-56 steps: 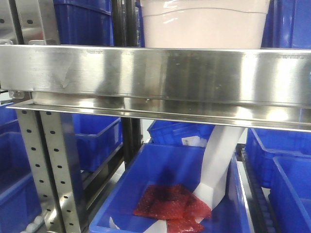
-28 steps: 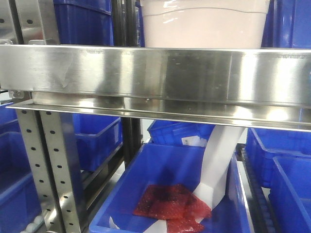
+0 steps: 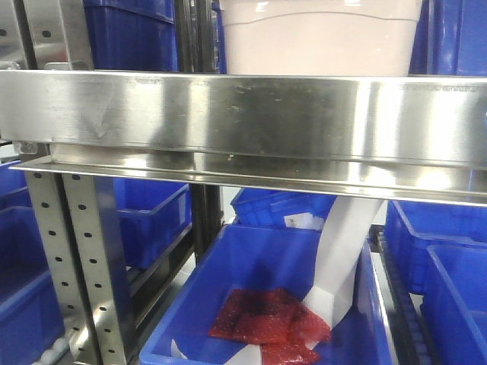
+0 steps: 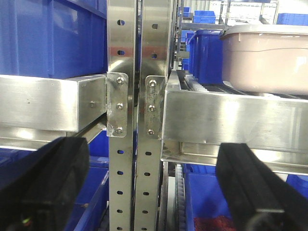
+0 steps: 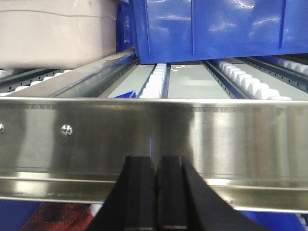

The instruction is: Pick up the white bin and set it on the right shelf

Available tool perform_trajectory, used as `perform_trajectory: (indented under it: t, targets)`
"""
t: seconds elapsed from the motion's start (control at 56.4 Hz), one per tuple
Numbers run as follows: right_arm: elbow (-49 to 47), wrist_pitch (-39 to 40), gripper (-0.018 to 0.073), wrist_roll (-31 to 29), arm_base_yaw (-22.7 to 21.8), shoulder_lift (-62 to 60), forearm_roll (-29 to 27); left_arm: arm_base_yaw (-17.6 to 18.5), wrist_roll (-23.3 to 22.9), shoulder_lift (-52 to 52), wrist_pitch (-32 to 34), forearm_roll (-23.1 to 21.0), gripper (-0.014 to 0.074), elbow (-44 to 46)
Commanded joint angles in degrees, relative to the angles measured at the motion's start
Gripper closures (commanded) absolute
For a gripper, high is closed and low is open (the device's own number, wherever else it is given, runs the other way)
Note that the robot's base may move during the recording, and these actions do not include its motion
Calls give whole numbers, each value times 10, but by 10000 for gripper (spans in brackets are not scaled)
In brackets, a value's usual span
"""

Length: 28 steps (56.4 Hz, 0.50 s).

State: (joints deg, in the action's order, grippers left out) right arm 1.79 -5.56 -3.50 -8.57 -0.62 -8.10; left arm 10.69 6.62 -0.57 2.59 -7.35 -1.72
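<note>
The white bin is a pale pinkish tote standing on the right shelf, behind its broad shiny front rail. In the left wrist view the white bin sits up on the right shelf. My left gripper is open wide and empty, below rail height, facing the perforated uprights. In the right wrist view the white bin rests on the rollers at upper left. My right gripper is shut on nothing, just in front of the shelf rail. The bin's lid is in view on top.
A blue crate stands on the rollers right of the bin. Below the shelf an open blue crate holds red bags and a white paper strip. More blue crates fill the neighbouring rack.
</note>
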Motion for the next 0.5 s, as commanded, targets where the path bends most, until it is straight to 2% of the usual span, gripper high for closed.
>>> perform_trajectory:
  t: [0.0, 0.478]
  targets:
    - [-14, 52, 491, 2, 0, -12, 6, 1, -4, -6, 56, -1, 724, -3]
    - [-14, 52, 491, 2, 0, -12, 6, 1, -4, -6, 56, -1, 724, -3]
